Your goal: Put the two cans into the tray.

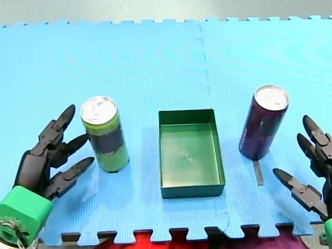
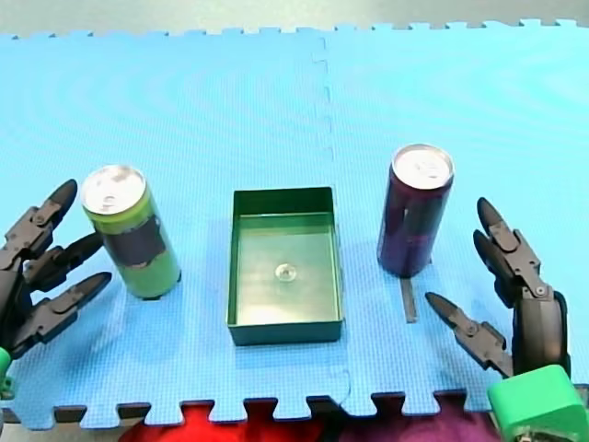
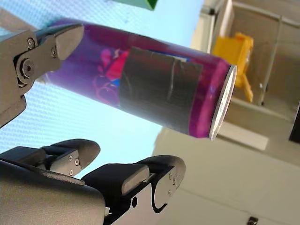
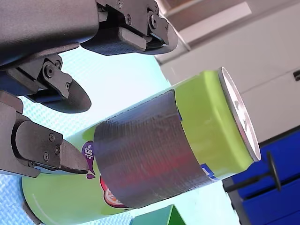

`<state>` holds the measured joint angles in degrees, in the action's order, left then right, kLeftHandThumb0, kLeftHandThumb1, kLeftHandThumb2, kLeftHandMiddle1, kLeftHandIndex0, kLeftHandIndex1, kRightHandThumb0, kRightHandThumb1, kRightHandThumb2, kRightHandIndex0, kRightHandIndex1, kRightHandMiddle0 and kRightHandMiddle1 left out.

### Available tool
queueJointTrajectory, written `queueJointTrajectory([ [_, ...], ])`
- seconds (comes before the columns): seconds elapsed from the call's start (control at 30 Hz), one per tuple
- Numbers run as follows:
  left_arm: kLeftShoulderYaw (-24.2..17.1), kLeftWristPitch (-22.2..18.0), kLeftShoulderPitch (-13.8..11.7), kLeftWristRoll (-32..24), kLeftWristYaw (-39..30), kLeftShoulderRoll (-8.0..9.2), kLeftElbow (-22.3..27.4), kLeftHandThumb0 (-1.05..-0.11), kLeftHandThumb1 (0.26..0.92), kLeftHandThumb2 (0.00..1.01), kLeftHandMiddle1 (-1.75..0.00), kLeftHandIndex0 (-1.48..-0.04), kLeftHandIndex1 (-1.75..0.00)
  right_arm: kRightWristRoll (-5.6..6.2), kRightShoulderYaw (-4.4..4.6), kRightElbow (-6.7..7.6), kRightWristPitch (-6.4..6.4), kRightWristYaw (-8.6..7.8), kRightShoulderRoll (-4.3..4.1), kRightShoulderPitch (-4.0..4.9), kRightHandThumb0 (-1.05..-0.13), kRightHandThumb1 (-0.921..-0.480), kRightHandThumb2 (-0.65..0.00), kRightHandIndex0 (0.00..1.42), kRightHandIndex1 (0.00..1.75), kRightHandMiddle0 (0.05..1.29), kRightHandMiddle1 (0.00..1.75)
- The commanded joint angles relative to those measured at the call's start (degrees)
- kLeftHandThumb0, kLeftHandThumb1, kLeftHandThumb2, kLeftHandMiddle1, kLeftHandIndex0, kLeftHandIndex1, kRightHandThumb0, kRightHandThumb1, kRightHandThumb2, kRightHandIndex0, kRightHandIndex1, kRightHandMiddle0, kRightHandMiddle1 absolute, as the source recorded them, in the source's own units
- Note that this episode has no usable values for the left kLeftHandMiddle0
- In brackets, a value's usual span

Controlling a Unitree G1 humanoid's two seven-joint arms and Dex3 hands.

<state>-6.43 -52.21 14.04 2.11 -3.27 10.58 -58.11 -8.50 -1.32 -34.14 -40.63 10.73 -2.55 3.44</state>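
Now, with the green can (image 1: 105, 136) upright beside the left hand (image 1: 52, 158), the purple can (image 1: 263, 123) beside the right hand (image 2: 504, 293), the tray (image 1: 192, 191) between them and all fingers (image 1: 75, 173) holding nothing, each hand should grip its can's middle squarely.

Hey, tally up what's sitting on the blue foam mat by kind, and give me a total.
Cans: 2, a green metal drink can and a purple metal drink can, both upright.
Trays: 1, a green rectangular tray between them.
Total: 3.
The left hand, by the green can, and the right hand, by the purple can, hold nothing.
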Motion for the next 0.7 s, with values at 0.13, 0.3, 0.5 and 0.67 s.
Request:
queueJointTrajectory([
  [0.13, -0.28, -0.11, 1.02, -0.43, -0.44, 0.58, -1.13, -1.048, 0.921, 0.11, 0.00, -0.26, 0.00, 0.96, -0.32, 0.38, 2.74, -1.73, -0.82, 0.81, -0.898, -0.642, 0.000, 0.43, 0.00, 0.32, 0.00],
  [0.3, -0.41, 0.17, 1.72, -0.59, -0.73, 0.64, -1.85, -1.048, 0.921, 0.11, 0.00, -0.26, 0.00, 1.17, -0.49, -1.19, 3.41, -1.66, -0.65, 2.47, -0.847, -0.627, 0.000, 0.43, 0.00, 0.31, 0.00],
  [0.5, -0.99, 0.81, 2.41, -1.76, -1.95, 0.52, -2.45, -1.048, 0.921, 0.10, 0.00, -0.26, 0.00, 1.09, -0.35, -2.45, 3.78, -1.72, -0.54, 3.68, -0.795, -0.618, 0.000, 0.43, 0.00, 0.30, 0.00],
  [0.67, -1.28, 1.10, 2.73, -2.36, -2.66, 0.50, -2.65, -1.048, 0.921, 0.10, 0.00, -0.27, 0.00, 1.17, -0.24, -3.11, 5.09, -1.70, -0.12, 4.88, -0.771, -0.612, 0.000, 0.44, 0.00, 0.30, 0.00],
])
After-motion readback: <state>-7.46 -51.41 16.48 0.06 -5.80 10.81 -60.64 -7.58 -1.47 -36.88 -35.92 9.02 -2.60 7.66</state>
